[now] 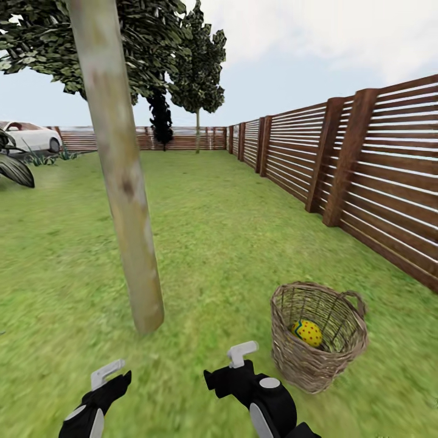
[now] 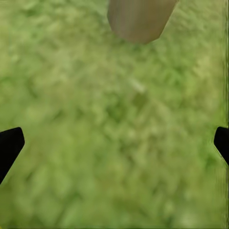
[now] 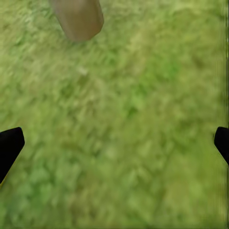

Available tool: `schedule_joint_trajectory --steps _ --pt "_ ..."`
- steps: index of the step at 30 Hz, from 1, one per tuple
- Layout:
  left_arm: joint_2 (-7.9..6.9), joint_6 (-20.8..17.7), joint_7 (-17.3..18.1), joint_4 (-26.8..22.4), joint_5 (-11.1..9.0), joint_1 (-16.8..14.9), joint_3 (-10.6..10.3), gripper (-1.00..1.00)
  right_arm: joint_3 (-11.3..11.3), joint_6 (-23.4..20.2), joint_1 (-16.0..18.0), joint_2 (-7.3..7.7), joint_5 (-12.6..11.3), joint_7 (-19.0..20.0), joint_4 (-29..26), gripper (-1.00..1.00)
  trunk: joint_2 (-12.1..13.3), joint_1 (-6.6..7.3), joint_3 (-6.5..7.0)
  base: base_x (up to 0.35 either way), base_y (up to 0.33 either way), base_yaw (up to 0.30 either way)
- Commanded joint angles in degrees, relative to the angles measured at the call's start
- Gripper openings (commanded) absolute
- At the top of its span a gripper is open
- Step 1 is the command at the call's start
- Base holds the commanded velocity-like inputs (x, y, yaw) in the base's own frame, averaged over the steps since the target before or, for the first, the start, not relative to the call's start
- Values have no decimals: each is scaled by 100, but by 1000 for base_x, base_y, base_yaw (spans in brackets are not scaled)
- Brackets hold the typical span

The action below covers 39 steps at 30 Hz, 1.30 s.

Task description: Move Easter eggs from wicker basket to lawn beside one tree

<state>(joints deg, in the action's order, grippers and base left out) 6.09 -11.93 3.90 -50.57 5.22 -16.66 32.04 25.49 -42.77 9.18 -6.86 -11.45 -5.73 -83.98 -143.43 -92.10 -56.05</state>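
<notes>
Centrally, head view: pale mottled trunk of the tree (image 1: pixel 125 182) rising from the lawn (image 1: pixel 231 243), base at about 7 o'clock from frame centre. At 4 o'clock, wicker basket (image 1: pixel 317 336) upright on the grass, near the trunk base but apart from it, one loop handle visible at the far rim; inside, one Easter egg (image 1: pixel 308 333), yellow with red dots, resting against the lower wall; any further eggs not discernible through the weave. At 3 o'clock, slatted brown fence (image 1: pixel 365 164) running back toward 12 o'clock to bound the garden; a second slim tree (image 1: pixel 198 79) and an all-black tree (image 1: pixel 161 118) at the far end. At 9 o'clock, white car (image 1: pixel 27 137) in front of the far fence. At 6 o'clock, left gripper (image 1: pixel 108 376) and right gripper (image 1: pixel 240 359), both over bare grass. Left wrist view: fingertips (image 2: pixel 9 143) at opposite frame edges, spread wide, nothing between, trunk base ahead. Right wrist view: fingertips (image 3: pixel 9 143) likewise wide apart, empty, trunk base ahead.
</notes>
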Motion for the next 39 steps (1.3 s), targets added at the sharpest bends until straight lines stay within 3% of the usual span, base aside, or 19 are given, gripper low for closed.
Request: schedule_joint_trajectory --steps 1,4,22,39 --pt "10 -30 41 -14 55 -4 31 100 9 -21 5 1 -59 -59 -5 100 -3 1 1 0 0 -224" --pt "8 -35 41 -14 57 -4 31 100 9 -21 5 0 -60 -59 -5 100 -3 1 21 0 0 -224" --pt "15 -36 32 4 77 -4 31 100 9 -20 5 0 -60 -59 0 100 99 86 528 0 0 -224" --pt "13 49 43 -8 57 9 24 100 1 -20 5 4 -55 -59 30 100 99 86 639 51 -13 -224"
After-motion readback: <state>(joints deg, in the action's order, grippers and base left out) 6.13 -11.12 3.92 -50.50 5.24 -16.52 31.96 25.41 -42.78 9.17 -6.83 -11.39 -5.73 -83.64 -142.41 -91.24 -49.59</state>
